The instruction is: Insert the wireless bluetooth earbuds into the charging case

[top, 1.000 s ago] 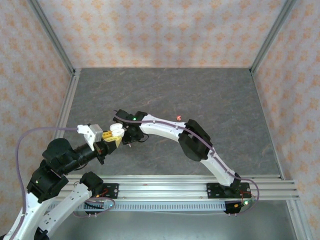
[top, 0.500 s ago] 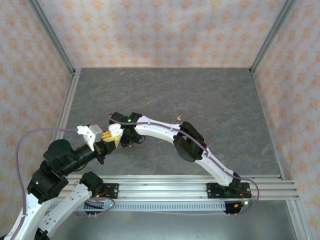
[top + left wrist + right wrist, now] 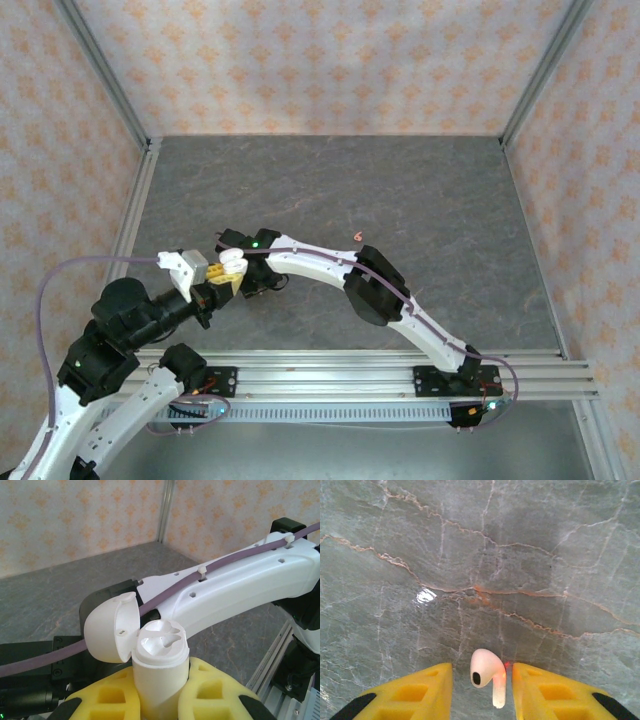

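- Arms meet left of centre in the top view. The left arm [image 3: 130,320] reaches up from the lower left corner. The right arm [image 3: 330,265] curves in a long arc from its base at lower right, elbow bent, its wrist ending beside the case [image 3: 233,262].
- The left gripper [image 3: 162,692] is clamped on the case, a yellow finger on each side, holding it upright at bottom centre of the left wrist view.
- The right gripper [image 3: 482,666] points down at the table [image 3: 420,555]. Its yellow fingers [image 3: 420,690] flank a pink earbud [image 3: 486,670] at bottom centre of the right wrist view. A gap shows on the earbud's left, so I cannot tell whether it is gripped.
- The fingers are matt yellow with moulded pockets. The table is grey and marble-like with rust veins. A purple cable [image 3: 220,562] runs along the glossy white right arm.
- The case is smooth, white and rounded. Its domed lid [image 3: 107,627] is hinged open to the left, baring two hollow sockets.
- The earbud between the right fingers is pink, bulb up and stem down, with a dark oval port.
- Another pink earbud [image 3: 357,237] lies on the table near frame centre, apart from both grippers.
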Controlling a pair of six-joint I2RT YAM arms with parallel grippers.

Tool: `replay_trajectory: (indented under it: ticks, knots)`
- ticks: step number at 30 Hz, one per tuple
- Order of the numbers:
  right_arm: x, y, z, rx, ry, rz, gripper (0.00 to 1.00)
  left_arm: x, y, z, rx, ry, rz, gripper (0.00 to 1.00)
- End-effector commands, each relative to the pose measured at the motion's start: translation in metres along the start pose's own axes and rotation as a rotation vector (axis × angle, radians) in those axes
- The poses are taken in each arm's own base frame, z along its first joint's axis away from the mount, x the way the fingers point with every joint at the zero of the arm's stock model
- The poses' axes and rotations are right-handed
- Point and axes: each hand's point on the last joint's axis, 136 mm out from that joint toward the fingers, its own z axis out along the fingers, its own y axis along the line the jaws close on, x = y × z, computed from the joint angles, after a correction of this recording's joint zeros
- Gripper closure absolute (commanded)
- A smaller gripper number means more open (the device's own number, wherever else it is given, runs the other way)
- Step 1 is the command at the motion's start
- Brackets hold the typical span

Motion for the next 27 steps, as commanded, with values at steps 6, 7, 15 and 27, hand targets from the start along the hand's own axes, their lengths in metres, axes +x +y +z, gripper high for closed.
replay_trajectory:
  ticks: [6, 7, 15, 27]
  knots:
    - [0.000, -0.015, 0.006, 0.089, 0.004, -0.011, 0.72, -0.002, -0.005, 0.002, 0.033, -0.031, 0.015, 1.00]
    - [0.000, -0.017, 0.004, 0.096, 0.005, -0.011, 0.73, -0.003, -0.006, 0.004, 0.043, -0.033, 0.016, 1.00]
    - [0.010, -0.056, -0.016, 0.173, -0.006, 0.030, 0.78, -0.018, -0.022, 0.014, 0.155, -0.120, 0.029, 1.00]
    - [0.076, -0.162, -0.052, 0.281, 0.011, 0.205, 0.80, -0.020, -0.018, 0.061, 0.198, -0.066, 0.001, 1.00]
